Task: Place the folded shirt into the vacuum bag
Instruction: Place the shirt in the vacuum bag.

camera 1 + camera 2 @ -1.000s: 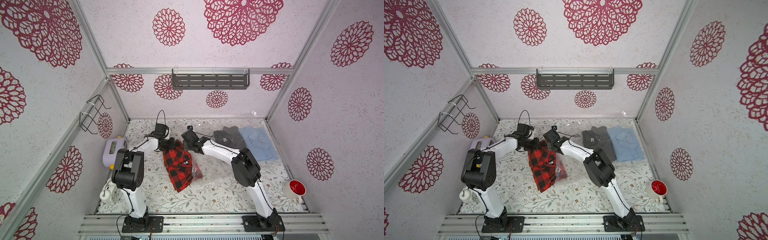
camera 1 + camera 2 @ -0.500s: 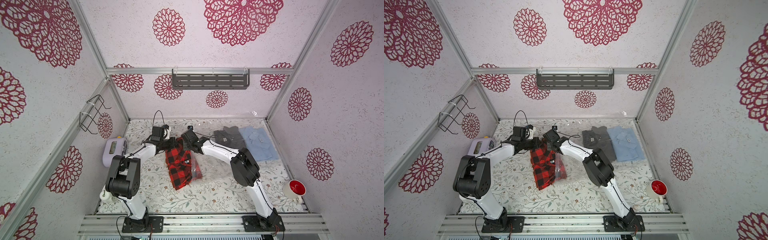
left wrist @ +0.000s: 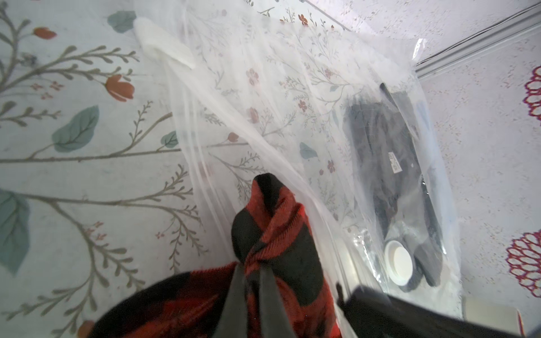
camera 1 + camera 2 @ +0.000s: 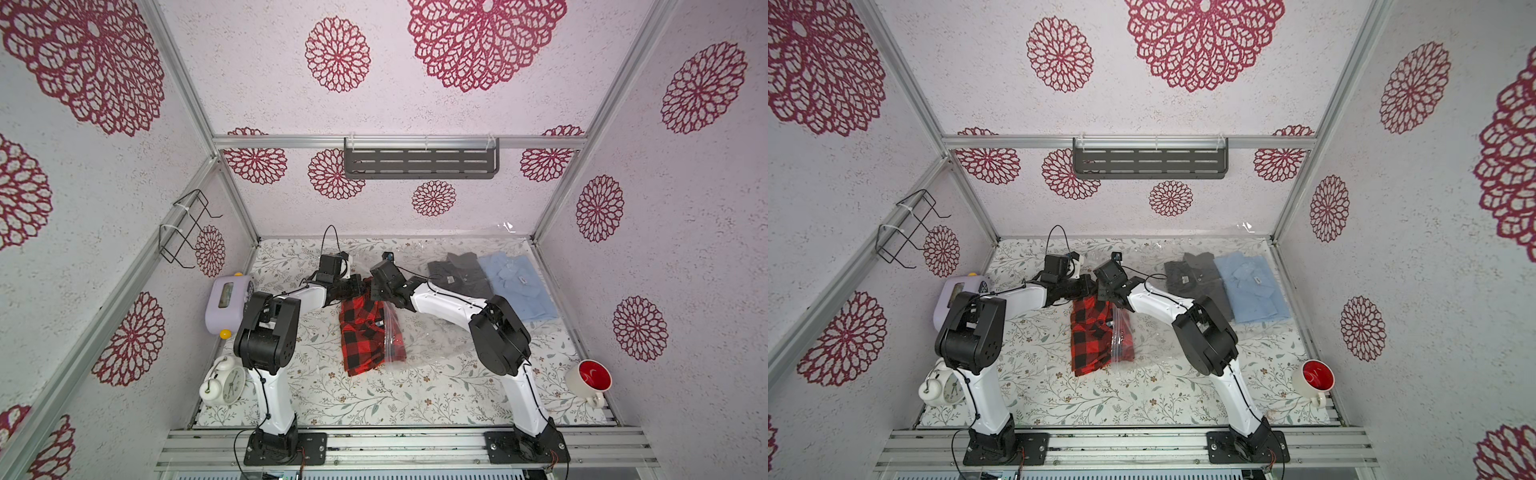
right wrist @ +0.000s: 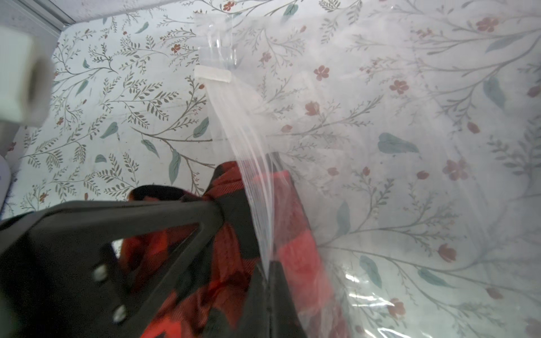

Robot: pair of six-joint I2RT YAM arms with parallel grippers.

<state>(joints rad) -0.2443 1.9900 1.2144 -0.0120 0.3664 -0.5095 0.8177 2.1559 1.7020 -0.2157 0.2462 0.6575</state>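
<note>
Red-and-black plaid shirt (image 4: 360, 332) folded at mid-table (image 4: 353, 399), long side running away from the robot, far corner lifted off the floral surface. Left gripper (image 3: 252, 270) clamped tight on that raised corner, both grey fingers pinching the plaid. Right gripper (image 5: 268, 264) just beside it, closed on the edge of the bag (image 4: 434, 343), clear film pulled taut into its tips. Right-hand strip of the plaid shirt under the plastic, the rest outside on the table. Bag spread flat from there toward the right wall, glossy and wrinkled. Grey shirt (image 4: 459, 276) and blue shirt (image 4: 513, 286) side by side at the far right, seen through the plastic. Round white valve cap (image 3: 399, 266) next to the grey one.
</note>
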